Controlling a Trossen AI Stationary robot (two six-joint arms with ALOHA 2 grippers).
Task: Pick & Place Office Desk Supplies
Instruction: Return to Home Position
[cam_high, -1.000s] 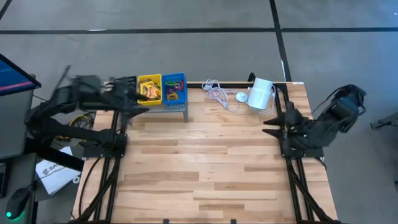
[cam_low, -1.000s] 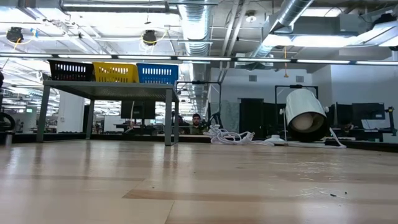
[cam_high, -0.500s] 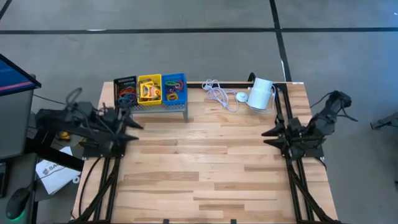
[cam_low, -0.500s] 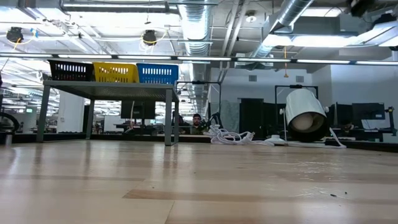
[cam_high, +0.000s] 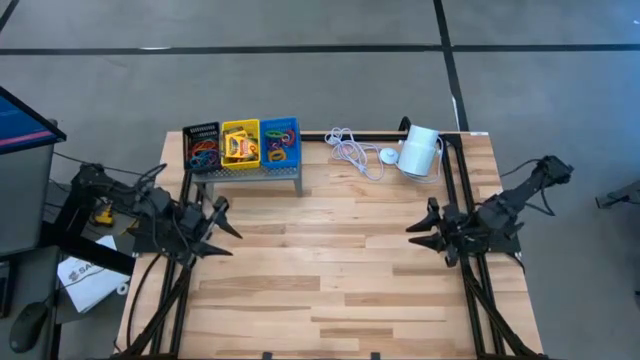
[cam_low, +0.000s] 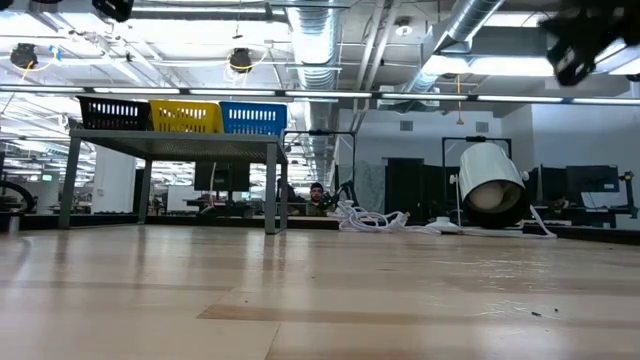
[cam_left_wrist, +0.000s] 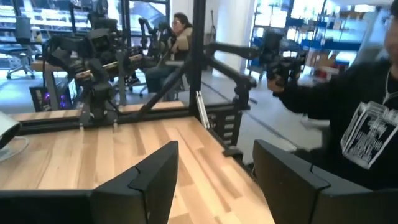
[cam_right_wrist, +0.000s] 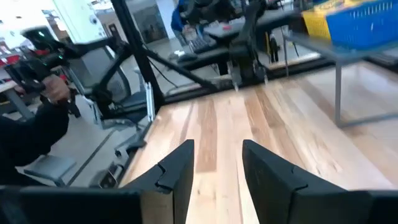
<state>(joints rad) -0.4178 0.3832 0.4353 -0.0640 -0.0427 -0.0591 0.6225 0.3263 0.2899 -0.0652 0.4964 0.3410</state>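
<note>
Three small bins stand side by side on a grey metal stand (cam_high: 250, 172) at the table's far left: black (cam_high: 201, 148), yellow (cam_high: 240, 143) and blue (cam_high: 279, 141). Coloured rubber-band loops lie in the black and blue bins, and a yellow-green crayon box lies in the yellow one. In the low view the bins (cam_low: 185, 116) sit on top of the stand. My left gripper (cam_high: 225, 228) is open near the table's left edge, nearer than the stand, pointing right. My right gripper (cam_high: 418, 228) is open near the right edge, pointing left. Both are above bare wood and hold nothing.
A white cable (cam_high: 350, 150) and a white cylinder (cam_high: 420, 152) lie at the table's far edge, right of the stand. A person in a dark shirt (cam_left_wrist: 367, 124) stands beyond the table's near side, holding a controller. The wooden tabletop (cam_high: 330, 270) spreads between the arms.
My left gripper has drawn back from over the bins toward the near edge and turned until it points right. My right gripper has shifted a little toward the table's near edge and left. The bins and their contents have stayed put.
</note>
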